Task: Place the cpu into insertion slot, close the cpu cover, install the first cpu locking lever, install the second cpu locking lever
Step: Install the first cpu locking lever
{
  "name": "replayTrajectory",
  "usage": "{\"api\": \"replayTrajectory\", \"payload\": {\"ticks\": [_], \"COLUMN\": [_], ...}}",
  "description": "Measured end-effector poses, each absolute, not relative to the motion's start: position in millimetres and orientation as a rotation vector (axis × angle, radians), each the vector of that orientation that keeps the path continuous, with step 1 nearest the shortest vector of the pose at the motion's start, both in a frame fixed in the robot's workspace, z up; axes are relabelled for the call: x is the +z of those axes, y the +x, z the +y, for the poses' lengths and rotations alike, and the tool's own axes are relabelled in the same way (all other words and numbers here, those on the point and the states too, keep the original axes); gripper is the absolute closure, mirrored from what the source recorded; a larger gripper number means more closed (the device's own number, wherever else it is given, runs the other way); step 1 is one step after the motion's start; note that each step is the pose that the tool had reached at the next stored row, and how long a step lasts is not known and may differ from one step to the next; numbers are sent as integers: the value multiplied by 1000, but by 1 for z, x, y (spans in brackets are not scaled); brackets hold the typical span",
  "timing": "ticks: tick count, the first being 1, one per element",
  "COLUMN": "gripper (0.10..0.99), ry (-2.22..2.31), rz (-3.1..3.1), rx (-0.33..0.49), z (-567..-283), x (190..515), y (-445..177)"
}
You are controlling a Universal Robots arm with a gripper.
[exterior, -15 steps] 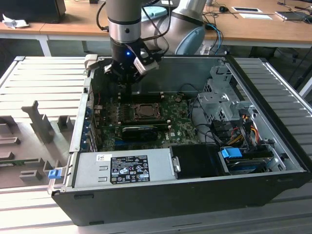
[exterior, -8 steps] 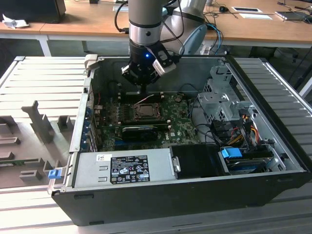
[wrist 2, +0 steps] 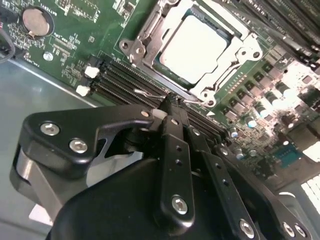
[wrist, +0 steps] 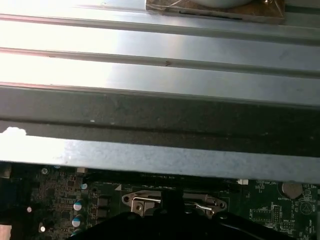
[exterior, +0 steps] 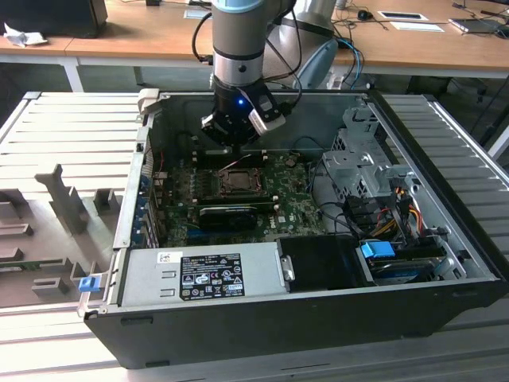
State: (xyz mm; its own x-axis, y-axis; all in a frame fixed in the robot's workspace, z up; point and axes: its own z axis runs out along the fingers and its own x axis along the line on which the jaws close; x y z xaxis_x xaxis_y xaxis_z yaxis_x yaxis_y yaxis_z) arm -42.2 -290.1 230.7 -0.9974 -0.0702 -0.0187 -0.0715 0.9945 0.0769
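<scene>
I see the gripper (wrist 2: 170,101) clenched just beside the cpu cover (wrist 2: 248,52), closed over the cpu (wrist 2: 195,42), perhaps pinching a wire lever (wrist 2: 147,93).

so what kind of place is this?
Looks like a robotics lab or test bench: an open desktop PC case on a ribbed aluminium table, a robot arm over its motherboard, wooden desks with cables behind.
</scene>
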Motion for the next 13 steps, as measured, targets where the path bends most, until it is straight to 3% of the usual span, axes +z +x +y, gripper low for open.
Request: {"api": "replayTrajectory", "payload": {"ticks": [13], "gripper": [980], "ry": [-105], "rz": [3121], "rx": [133], "z": [-285], "x": [218], "y": [-31]}}
